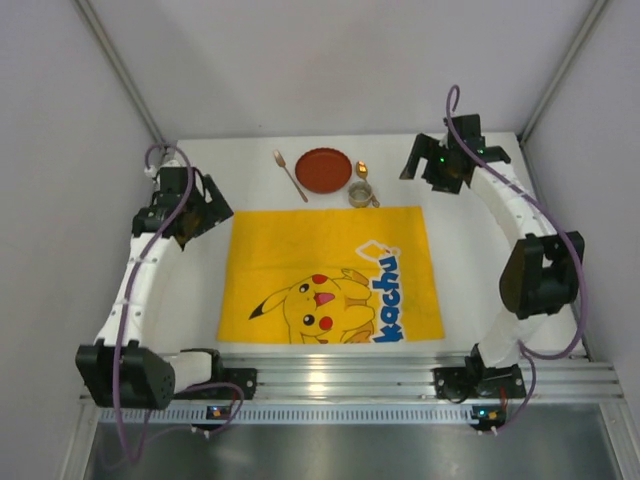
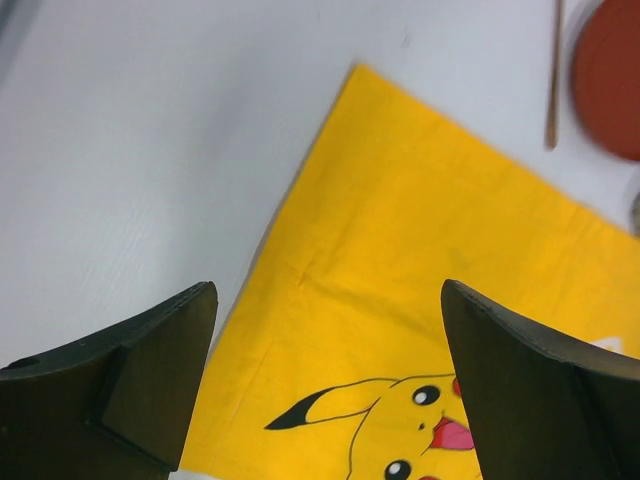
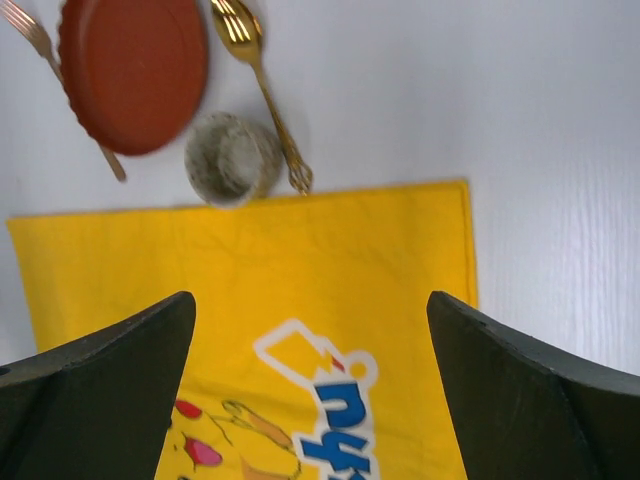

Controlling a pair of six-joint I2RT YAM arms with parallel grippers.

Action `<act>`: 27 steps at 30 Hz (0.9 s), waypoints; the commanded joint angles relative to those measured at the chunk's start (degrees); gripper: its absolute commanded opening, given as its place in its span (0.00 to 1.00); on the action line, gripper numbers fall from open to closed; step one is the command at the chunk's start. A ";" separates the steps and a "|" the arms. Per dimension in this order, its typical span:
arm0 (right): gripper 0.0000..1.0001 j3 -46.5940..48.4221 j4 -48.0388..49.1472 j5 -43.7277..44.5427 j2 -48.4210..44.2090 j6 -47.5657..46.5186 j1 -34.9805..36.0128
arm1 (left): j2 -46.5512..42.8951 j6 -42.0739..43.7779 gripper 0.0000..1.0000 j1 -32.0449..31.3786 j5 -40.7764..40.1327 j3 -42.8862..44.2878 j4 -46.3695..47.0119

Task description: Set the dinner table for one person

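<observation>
The white dinner table [image 1: 455,270] carries a yellow cartoon-printed mat [image 1: 330,275] in its middle. Behind the mat's far edge lie a thin fork [image 1: 290,174], a red plate [image 1: 323,170], a gold spoon [image 1: 366,180] and a small cup [image 1: 359,194]. My left gripper [image 1: 208,218] is open and empty above the mat's far left corner [image 2: 400,230]. My right gripper [image 1: 432,165] is open and empty above the table, right of the spoon. The right wrist view shows the plate [image 3: 130,70], spoon [image 3: 250,50], cup [image 3: 228,158] and mat [image 3: 300,260].
A ribbed aluminium rail [image 1: 340,365] runs along the near edge between the arm bases. Grey walls close in the table on the left, right and back. Bare white tabletop [image 2: 130,150] lies left of the mat, and more [image 3: 500,100] lies right of the spoon.
</observation>
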 commanded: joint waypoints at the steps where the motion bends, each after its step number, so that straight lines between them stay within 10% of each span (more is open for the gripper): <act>1: 1.00 10.66 -0.18 4.06 10.41 2.10 3.68 | -6.55 -6.30 0.99 0.42 -8.72 -0.92 1.02; 10: 0.75 45.30 -14.50 5.21 37.33 3.68 7.90 | -3.91 -1.56 0.98 0.77 0.60 -1.54 -1.52; 27: 0.49 42.68 -13.72 8.46 42.10 5.00 12.47 | -3.91 -0.32 0.96 0.77 0.96 -4.70 -1.17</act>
